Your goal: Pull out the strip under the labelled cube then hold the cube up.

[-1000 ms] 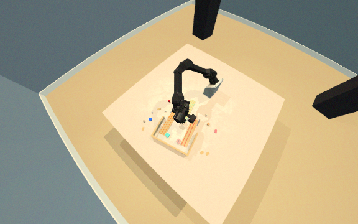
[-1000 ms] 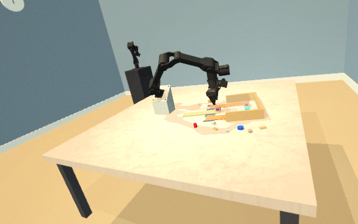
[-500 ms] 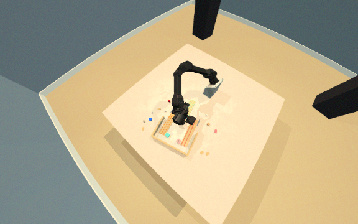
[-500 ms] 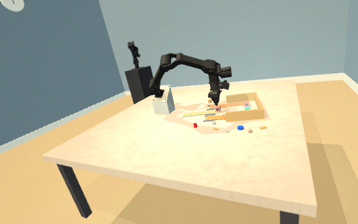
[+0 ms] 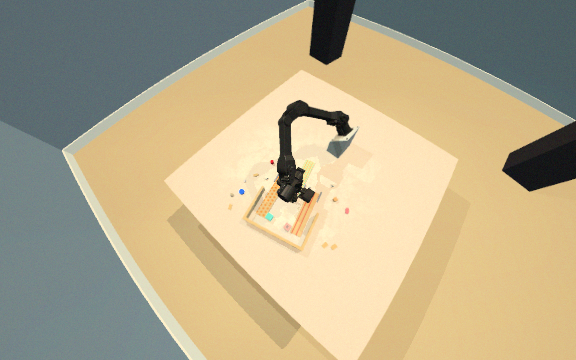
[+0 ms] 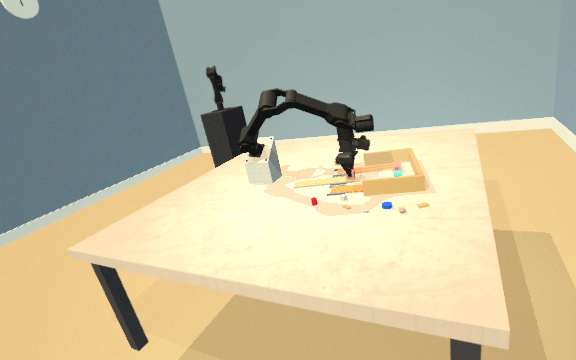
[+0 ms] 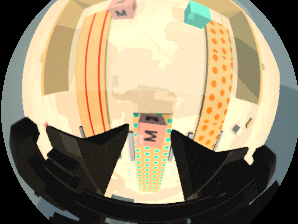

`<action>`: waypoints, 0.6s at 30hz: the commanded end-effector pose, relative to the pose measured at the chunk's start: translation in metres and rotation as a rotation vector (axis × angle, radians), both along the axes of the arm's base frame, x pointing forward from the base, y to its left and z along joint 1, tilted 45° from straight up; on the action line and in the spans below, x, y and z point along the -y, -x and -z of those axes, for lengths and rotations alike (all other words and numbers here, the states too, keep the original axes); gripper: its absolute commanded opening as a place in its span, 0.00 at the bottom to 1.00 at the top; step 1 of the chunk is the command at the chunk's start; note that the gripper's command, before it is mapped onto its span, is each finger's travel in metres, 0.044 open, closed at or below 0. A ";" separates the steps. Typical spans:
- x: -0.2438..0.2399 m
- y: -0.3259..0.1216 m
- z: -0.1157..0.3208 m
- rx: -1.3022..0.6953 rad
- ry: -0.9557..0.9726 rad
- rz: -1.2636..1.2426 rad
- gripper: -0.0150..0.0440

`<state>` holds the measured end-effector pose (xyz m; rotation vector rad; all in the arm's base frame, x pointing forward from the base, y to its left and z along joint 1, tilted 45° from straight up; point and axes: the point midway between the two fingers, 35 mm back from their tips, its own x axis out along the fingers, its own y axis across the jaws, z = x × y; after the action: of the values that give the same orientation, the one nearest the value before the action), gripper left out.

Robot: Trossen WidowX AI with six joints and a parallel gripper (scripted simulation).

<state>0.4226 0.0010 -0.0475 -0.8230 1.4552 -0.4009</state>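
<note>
Straddling the M cube (image 7: 152,133) on the dotted strip (image 7: 150,165): gripper (image 7: 150,151) half-open, fingers flanking, not clamped. Cube sits dead centre, toward 12 from the wrist; strip's long axis runs 6–12.
</note>
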 end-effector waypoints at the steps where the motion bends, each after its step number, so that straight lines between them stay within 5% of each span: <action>1: 0.006 0.001 0.005 -0.005 0.006 -0.002 0.68; 8: 0.011 0.000 0.010 -0.005 0.007 -0.002 0.68; 12: 0.009 0.000 0.008 -0.002 0.000 0.002 0.50; 18: 0.009 0.000 0.008 -0.002 0.000 0.002 0.43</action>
<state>0.4227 -0.0083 -0.0562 -0.8229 1.4585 -0.4013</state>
